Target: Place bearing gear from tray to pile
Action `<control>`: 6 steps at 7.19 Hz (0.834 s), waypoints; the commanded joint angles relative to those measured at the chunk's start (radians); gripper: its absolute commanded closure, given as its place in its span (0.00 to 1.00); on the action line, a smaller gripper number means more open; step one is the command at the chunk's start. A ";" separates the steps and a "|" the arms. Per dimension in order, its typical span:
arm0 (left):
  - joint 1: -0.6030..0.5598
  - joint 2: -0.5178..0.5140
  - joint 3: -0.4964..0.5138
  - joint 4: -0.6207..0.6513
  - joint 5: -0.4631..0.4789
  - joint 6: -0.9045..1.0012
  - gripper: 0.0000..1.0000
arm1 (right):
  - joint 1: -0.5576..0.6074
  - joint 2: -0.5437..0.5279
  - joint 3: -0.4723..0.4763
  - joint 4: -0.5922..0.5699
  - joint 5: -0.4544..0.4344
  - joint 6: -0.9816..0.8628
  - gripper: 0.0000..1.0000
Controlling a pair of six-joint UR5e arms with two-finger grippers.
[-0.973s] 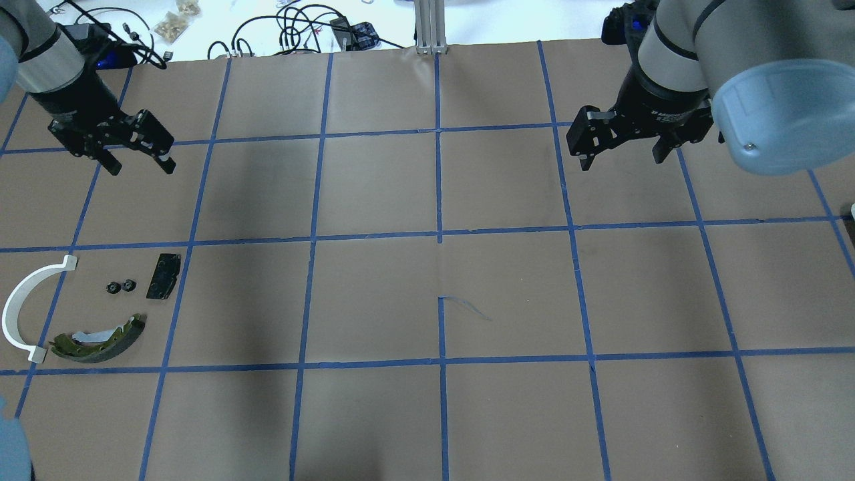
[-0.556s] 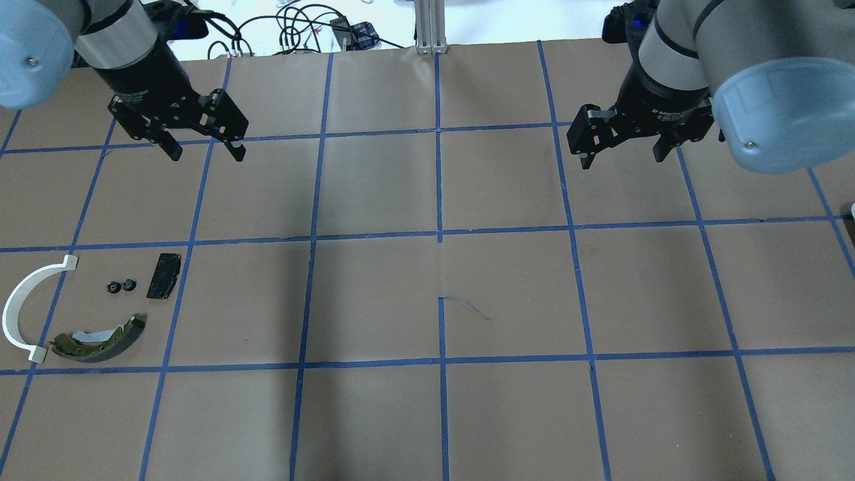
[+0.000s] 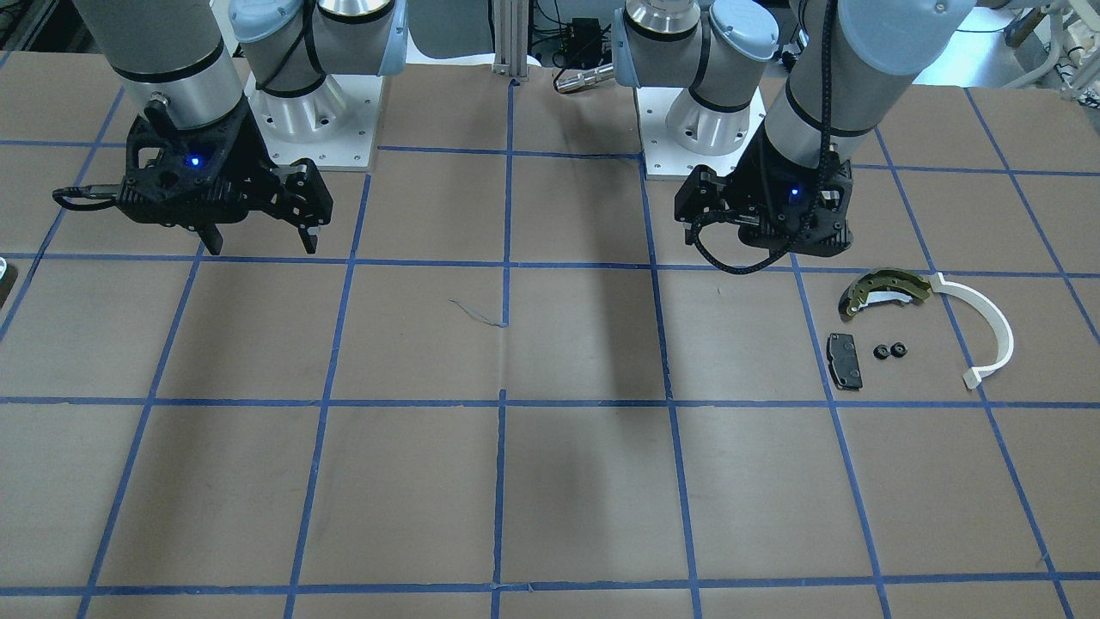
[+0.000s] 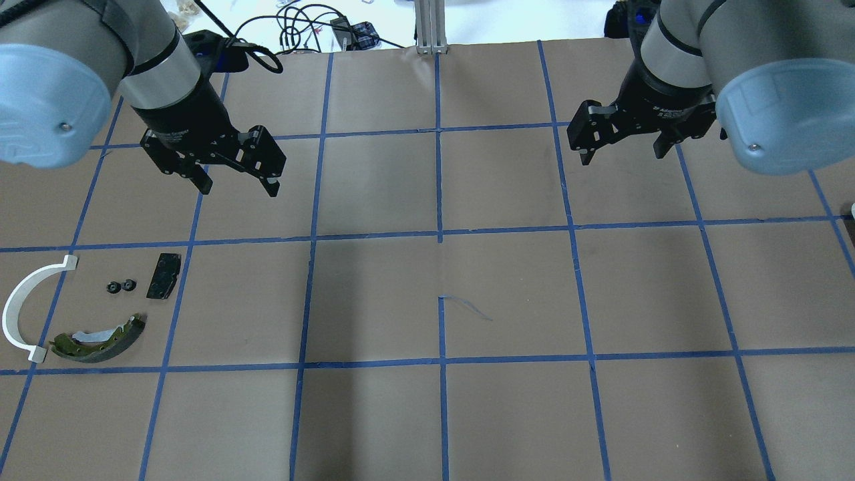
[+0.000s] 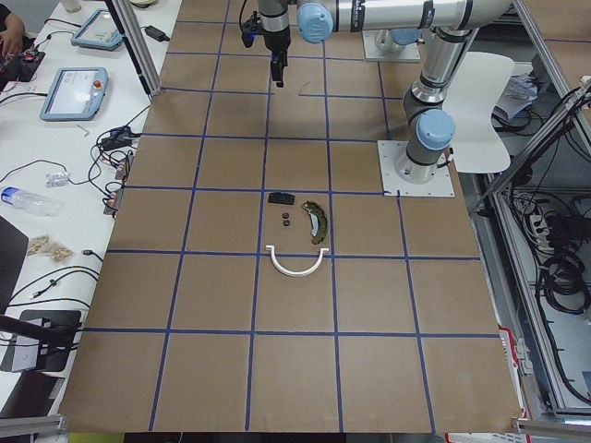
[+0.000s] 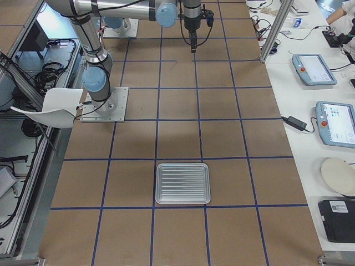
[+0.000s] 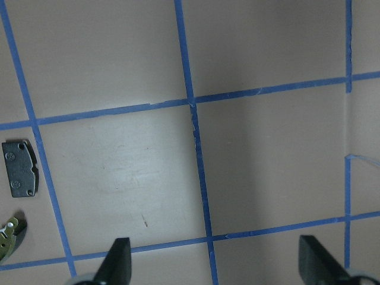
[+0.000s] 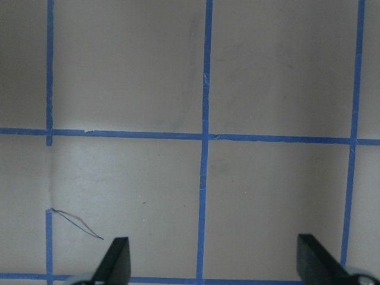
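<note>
While both tools hang above the table (image 4: pixel 507 294) with nothing in them, we judge the transfer to be at or near its end. The left tool (image 4: pixel 238 190) has its fingers spread wide and empty, up-table from the pile (image 5: pixel 319 220) and well apart from it. The right tool (image 4: pixel 622 157) is likewise spread and empty on the far side of the table.

Two small black bearing gears (image 4: pixel 113 288) already lie side by side inside the pile. They sit between the white arc strip (image 4: pixel 15 314) and the black pad (image 4: pixel 163 276), with the olive brake shoe (image 4: pixel 100 350) just below them. The ribbed metal tray (image 6: pixel 183 183) shows whole only from the right-end camera and looks bare to us. A part that small could hide between the ribs at that range.

To do this step well, we would first confirm the tray's contents with a wrist camera rather than trust the distant view. If a gear remains, we would send the right tool, which is nearer the tray. We would come straight down with the fingers across a rib, close gently on the gear's rim and lift clear of the wall. If none remains, we would keep both tools high and away from the pile, since a low pass could scatter the loose gears.
</note>
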 commanded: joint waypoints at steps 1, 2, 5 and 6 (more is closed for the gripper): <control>0.000 0.021 -0.014 0.002 0.002 -0.002 0.00 | -0.001 -0.006 0.000 -0.001 0.003 -0.006 0.00; 0.000 0.020 -0.014 0.006 0.000 -0.001 0.00 | -0.001 -0.006 0.000 -0.003 0.003 -0.005 0.00; 0.001 0.010 -0.005 0.007 0.000 0.006 0.00 | -0.001 -0.004 0.002 -0.006 0.000 -0.006 0.00; 0.001 0.016 -0.014 0.007 0.000 0.007 0.00 | -0.001 -0.004 0.000 -0.006 0.000 -0.008 0.00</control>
